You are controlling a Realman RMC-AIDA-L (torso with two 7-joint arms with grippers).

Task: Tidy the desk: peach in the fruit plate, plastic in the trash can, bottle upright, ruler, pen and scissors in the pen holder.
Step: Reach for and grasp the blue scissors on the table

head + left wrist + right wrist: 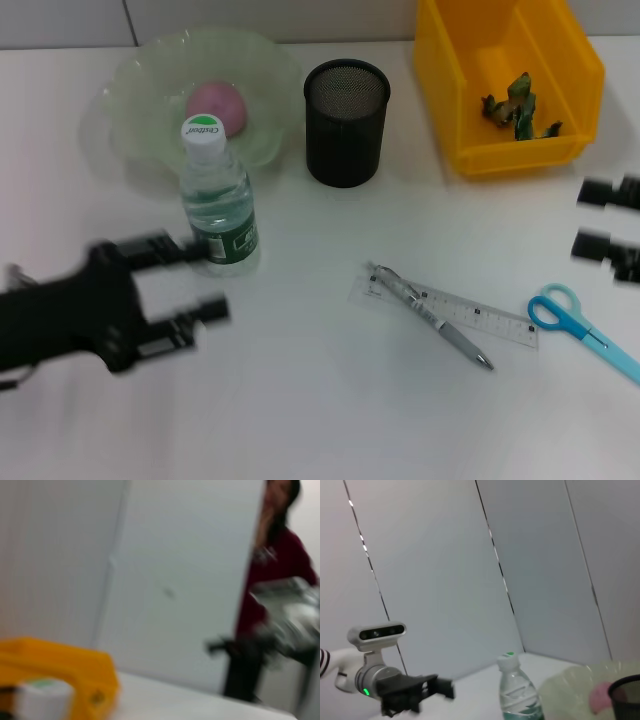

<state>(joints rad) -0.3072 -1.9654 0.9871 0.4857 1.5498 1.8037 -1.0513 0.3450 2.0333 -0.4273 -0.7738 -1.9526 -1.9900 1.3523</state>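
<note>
White counter (300, 400), carrying all items. Yellow plastic open-topped bin (505, 90) at far right, serving as trash can, with crumpled green plastic scrap (518, 108) lying inside: judged done. Pale green translucent scalloped fruit plate (150, 100) at far left, holding pink round peach (217, 107): judged done. Black left gripper (195, 280) at near left, fingers apart, one finger tip overlapping the bottle's label in view but well above it, the other clear of it; bottle not clamped. Black mesh cylindrical pen holder (346, 122) between plate and bin, nothing visible inside. Clear plastic water bottle with white cap and green label (217, 205) standing upright just in front of the plate: judged done. Black right gripper (605, 217) at the right edge, near the scissors, fingers apart, holding nothing. Blue-handled scissors (580, 328) flat on the counter at near right: not yet stowed. Clear plastic ruler (500, 322) flat near centre: not yet stowed. Silver-grey pen (430, 315) lying crosswise on the ruler, touching it: not yet stowed. Remaining, by estimate: ruler, pen and scissors into the pen holder; roughly half complete.
</note>
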